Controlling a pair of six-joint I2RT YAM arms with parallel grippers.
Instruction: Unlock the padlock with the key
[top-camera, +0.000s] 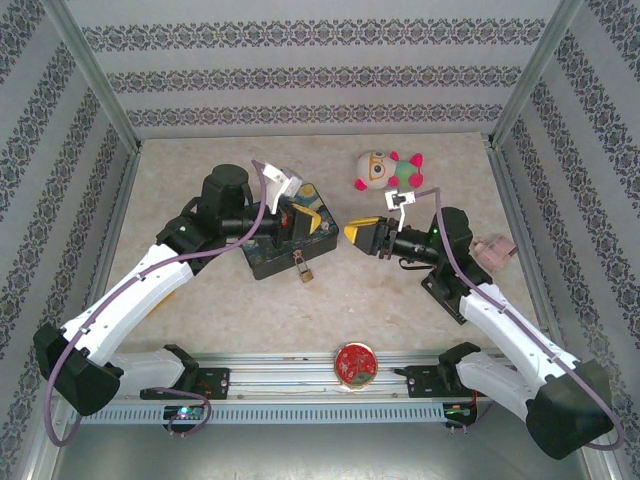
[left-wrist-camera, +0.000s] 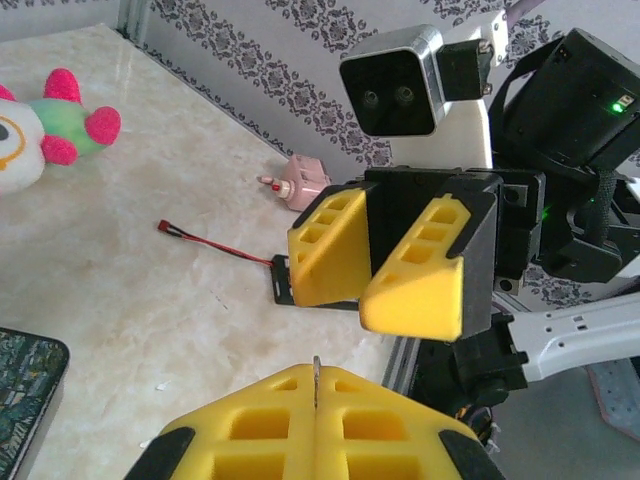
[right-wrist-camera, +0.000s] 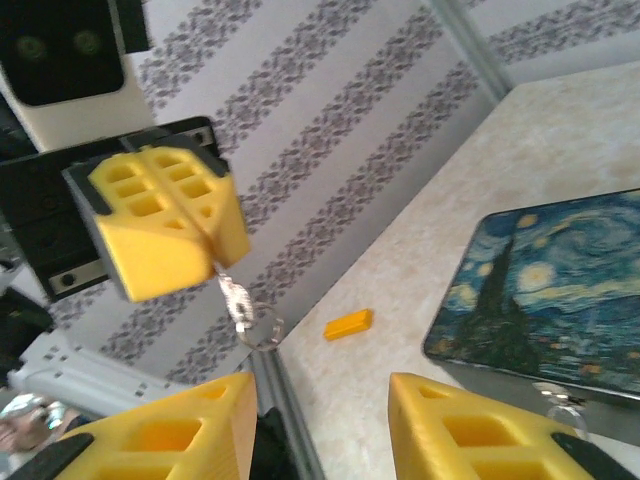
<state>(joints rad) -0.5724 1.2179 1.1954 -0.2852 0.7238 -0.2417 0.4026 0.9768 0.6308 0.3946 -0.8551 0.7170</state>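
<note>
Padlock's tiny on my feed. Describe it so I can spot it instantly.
Start at the dark starry-night tin mid-table. At its near edge sits the padlock. It is tiny and brass-coloured with a silvery shackle, far smaller than the tin, and unlike the round red disc down by the rail.

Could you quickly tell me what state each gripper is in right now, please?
Left gripper: shut on the key.
Right gripper: open, holding nothing.

Left arm (top-camera: 130, 290), right arm (top-camera: 510, 325): white shells, black joints and bases | Cables (top-camera: 60, 385): purple, strung along each | Fingers (left-wrist-camera: 420, 270): yellow wedges, square pockets | Wrist camera (left-wrist-camera: 395, 80): silver box, twin lenses | Green status lights
</note>
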